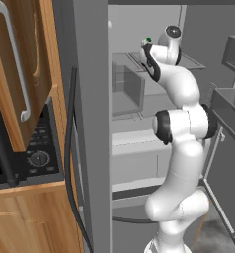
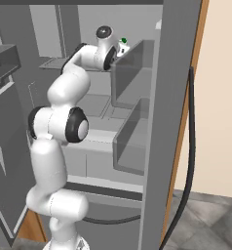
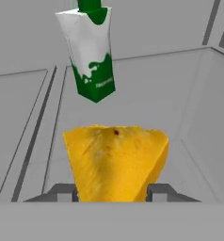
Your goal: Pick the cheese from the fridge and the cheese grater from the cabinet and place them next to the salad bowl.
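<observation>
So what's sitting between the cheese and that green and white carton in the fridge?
Nothing. In the hand view, only bare grey fridge shelf shows between the cheese, held between the fingers, and the carton beyond it.

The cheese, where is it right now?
In the hand view the cheese sits between the hand's two fingertips inside the fridge, just in front of the green-and-white carton.

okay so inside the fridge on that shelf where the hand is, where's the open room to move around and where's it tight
The tight line runs straight ahead: the cheese sits between the gripper fingertips, and the green-and-white carton stands just beyond it. Bare shelf lies open on either side of those two, out to the fridge walls. The shelf below also looks bare.
</observation>
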### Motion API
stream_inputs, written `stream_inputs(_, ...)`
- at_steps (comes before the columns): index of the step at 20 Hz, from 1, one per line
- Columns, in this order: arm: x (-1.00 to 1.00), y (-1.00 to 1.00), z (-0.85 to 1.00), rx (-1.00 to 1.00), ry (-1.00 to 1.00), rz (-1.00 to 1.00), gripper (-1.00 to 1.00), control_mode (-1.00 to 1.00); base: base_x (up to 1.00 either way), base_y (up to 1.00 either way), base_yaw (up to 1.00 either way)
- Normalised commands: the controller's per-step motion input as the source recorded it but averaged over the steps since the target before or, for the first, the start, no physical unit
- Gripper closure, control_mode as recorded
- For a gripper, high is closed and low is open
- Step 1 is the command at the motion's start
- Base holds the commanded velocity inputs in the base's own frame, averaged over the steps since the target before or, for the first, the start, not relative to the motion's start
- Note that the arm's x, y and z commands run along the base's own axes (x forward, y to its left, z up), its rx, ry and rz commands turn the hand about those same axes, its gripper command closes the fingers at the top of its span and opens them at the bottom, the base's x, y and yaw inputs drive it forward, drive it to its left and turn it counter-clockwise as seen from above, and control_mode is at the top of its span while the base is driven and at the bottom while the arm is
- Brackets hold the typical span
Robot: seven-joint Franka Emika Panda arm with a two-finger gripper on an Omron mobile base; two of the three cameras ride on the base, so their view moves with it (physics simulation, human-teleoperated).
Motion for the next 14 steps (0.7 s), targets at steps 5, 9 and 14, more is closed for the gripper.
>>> stream_inputs(5,-0.95,-0.01,0.00,0.00,-0.17,0.00,1.00,-1.00,0.00,0.00,0.00)
stream_inputs(9,-1.00,0.00,0.00,0.00,-0.16,0.00,1.00,-1.00,0.00,0.00,0.00)
stream_inputs(14,-1.00,-0.05,0.02,0.00,-0.07,0.00,1.00,-1.00,0.00,0.00,0.00)
